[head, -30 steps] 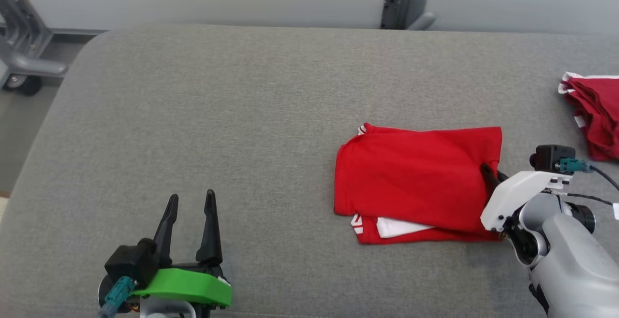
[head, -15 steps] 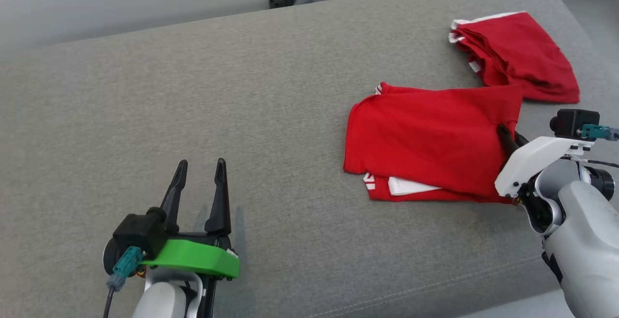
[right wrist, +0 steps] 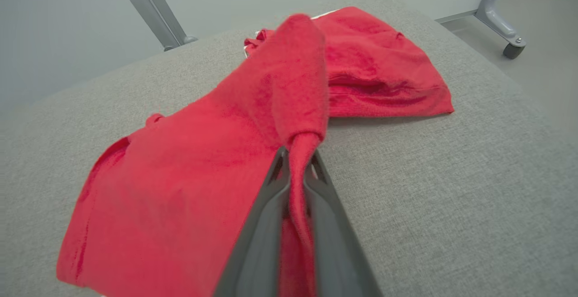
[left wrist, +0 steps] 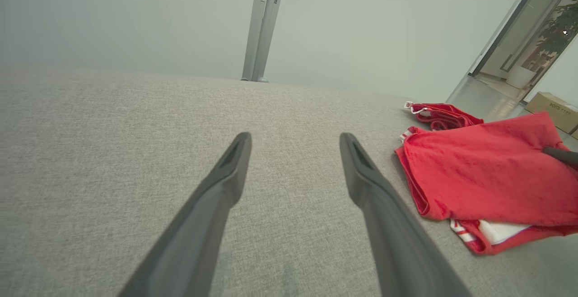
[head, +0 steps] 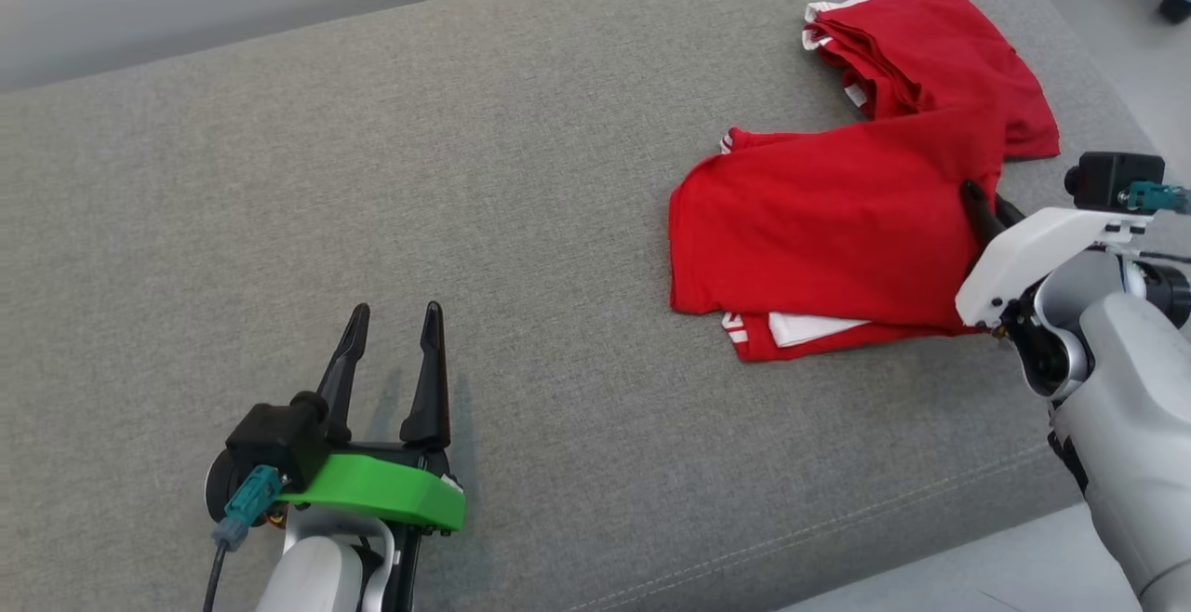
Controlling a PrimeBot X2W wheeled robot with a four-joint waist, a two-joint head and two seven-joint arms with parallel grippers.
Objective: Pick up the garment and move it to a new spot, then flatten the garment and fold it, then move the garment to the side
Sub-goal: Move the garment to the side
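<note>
Head view: I see the folded red garment (head: 819, 231) at right of centre on the grey cushion (head: 419, 175). Its right edge is lifted and pinched between the 2 dark fingers of the right gripper (head: 982, 203), which enters from the right edge of the frame. A white inner layer and white printed marks (head: 735, 325) show along the garment's lower edge; I cannot read the marks. A 2nd red garment (head: 930, 45) with white trim lies at upper right, and the held garment's raised corner overlaps it.

Right wrist view: the right gripper (right wrist: 298, 152) is clamped on a rolled ridge of the garment (right wrist: 189, 161), with the 2nd red garment (right wrist: 379, 76) behind it.

The left gripper (head: 397, 307) sits at lower left of the head view, jaws spread wide, holding nothing.

Left wrist view: the left gripper (left wrist: 294, 135) frames bare cushion. The garment (left wrist: 487, 175) lies at right, and a cardboard box (left wrist: 553, 107) beyond it carries lettering too small to read.
</note>
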